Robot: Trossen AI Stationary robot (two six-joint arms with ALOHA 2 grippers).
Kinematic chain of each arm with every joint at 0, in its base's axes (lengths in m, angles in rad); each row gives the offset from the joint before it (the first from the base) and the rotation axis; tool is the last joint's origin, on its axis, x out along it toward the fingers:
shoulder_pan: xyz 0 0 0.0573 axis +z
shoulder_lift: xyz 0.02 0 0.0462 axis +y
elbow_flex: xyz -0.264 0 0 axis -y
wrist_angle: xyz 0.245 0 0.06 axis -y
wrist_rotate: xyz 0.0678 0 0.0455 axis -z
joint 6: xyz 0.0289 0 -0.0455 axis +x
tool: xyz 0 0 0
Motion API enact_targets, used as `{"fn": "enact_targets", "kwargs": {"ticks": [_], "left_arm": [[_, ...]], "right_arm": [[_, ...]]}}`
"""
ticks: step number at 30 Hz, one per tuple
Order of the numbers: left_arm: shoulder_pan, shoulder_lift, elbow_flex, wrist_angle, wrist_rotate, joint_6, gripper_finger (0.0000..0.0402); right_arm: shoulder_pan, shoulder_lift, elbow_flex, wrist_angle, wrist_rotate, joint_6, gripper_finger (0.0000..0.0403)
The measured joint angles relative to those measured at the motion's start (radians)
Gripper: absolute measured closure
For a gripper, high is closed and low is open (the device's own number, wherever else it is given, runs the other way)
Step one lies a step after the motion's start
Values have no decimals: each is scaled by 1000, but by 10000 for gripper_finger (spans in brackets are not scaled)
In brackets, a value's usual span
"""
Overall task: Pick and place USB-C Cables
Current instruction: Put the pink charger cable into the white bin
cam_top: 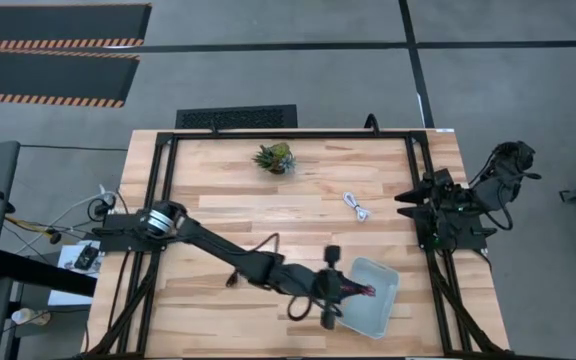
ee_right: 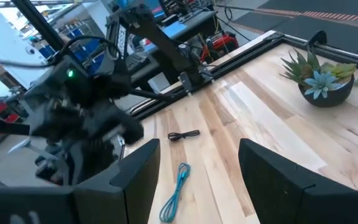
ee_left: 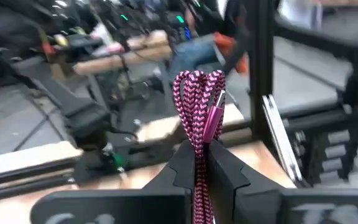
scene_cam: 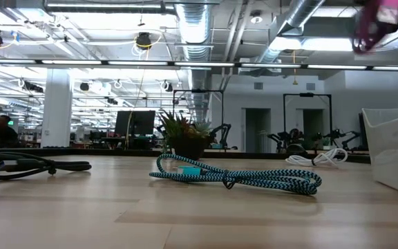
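Observation:
My left gripper point(cam_top: 353, 290) reaches out over the pale blue tray point(cam_top: 386, 305) near the table's near right. It is shut on the maroon-red cable point(ee_left: 197, 99), which shows blurred high above the tray point(scene_cam: 396, 149) in the low view as the maroon-red cable point(scene_cam: 377, 21). The teal-blue cable point(scene_cam: 233, 178) lies flat on the wood, and so do the black cable point(scene_cam: 33, 166) and the white cable point(cam_top: 356, 206). My right gripper point(ee_right: 197, 149) is open and waits at the table's right edge. My left gripper pinches the maroon-red cable bundle between its two fingers point(ee_left: 182, 165), several strands together. The folded loop end point(ee_left: 194, 84) and a pink plug point(ee_left: 213, 118) stick out past the fingertips. The cable is lifted clear, above the tray.
A small green spiky plant point(cam_top: 275, 157) in a dark pot stands near the far edge. A black frame point(cam_top: 168, 190) runs around the tabletop. In the right wrist view the teal-blue cable point(ee_right: 178, 190) and black cable point(ee_right: 184, 135) lie mid-table, with bare wood between them and the plant.

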Motion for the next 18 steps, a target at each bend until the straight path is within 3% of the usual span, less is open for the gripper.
{"fn": "enact_targets", "kwargs": {"ticks": [4, 8, 14, 18], "left_arm": [[17, 105, 161, -107, 45, 20, 397], [37, 193, 332, -224, 65, -55, 397], [62, 289, 522, -423, -31, -348, 397], [80, 296, 535, -506, -61, -578, 397]], "right_arm": [[0, 0, 0, -1, 0, 0, 159], [0, 0, 0, -2, 0, 4, 159], [0, 0, 0, -4, 0, 4, 159], [0, 0, 0, -4, 0, 5, 159]]}}
